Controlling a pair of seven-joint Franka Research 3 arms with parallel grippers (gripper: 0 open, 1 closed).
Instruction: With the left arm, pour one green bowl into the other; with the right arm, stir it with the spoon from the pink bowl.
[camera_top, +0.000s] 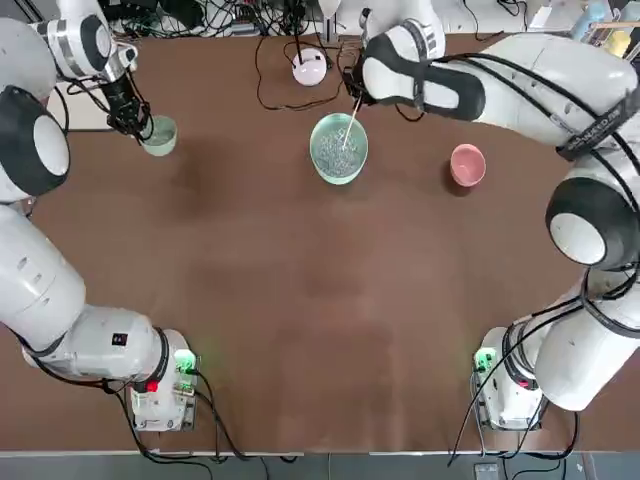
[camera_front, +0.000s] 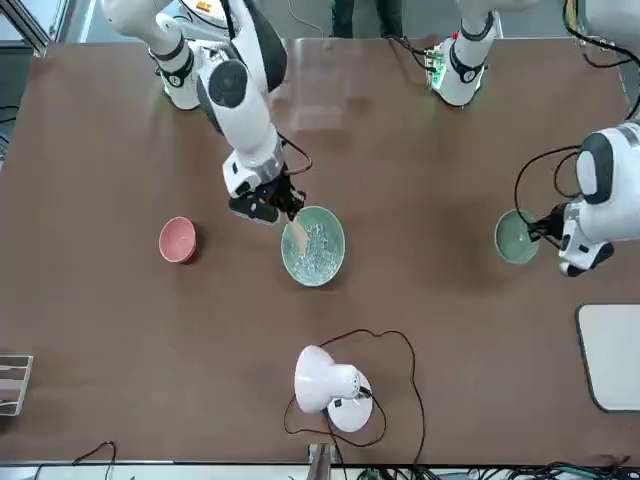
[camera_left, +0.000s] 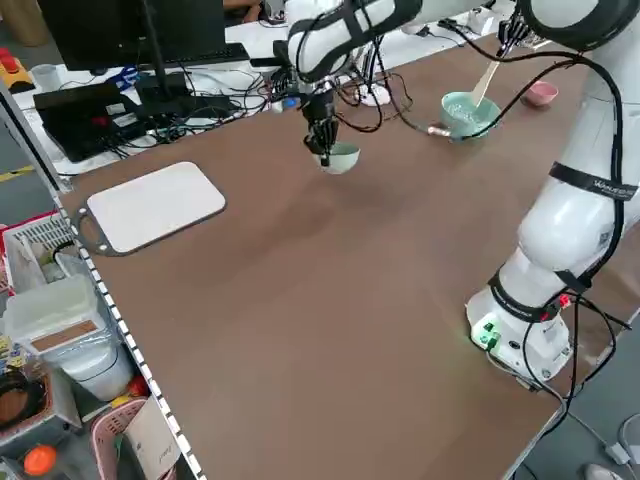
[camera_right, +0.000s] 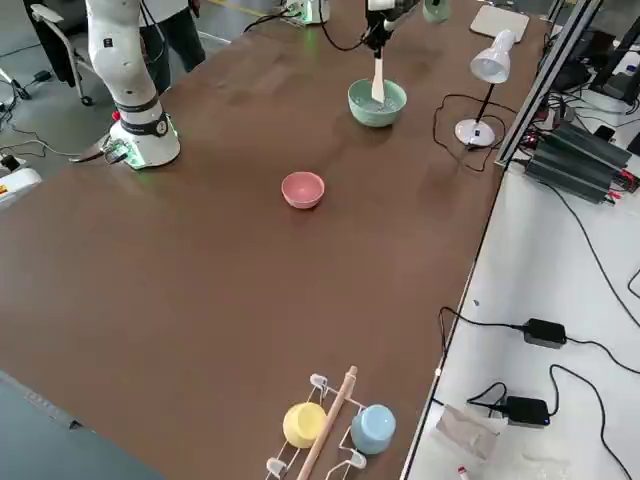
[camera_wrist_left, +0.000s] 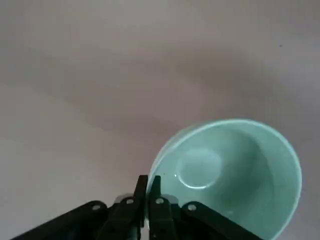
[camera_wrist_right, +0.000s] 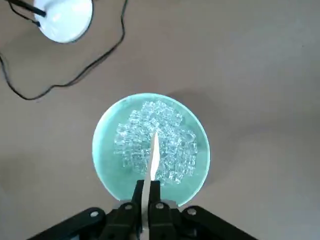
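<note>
right gripper (camera_wrist_right: 146, 192) clamped on spoon (camera_wrist_right: 153, 157), left gripper (camera_wrist_left: 148, 187) pinching small green bowl (camera_wrist_left: 235, 170) rim

We saw a brown worktop (camera_top: 300, 330) with a white desk lamp (camera_front: 330, 385) at its far edge, a grey board (camera_left: 155, 205) nearby, and cables (camera_right: 560, 335) on a side bench.

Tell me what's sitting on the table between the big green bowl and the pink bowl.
Nothing: in the top view the stretch of brown table between the large green bowl and the pink bowl is bare.
</note>
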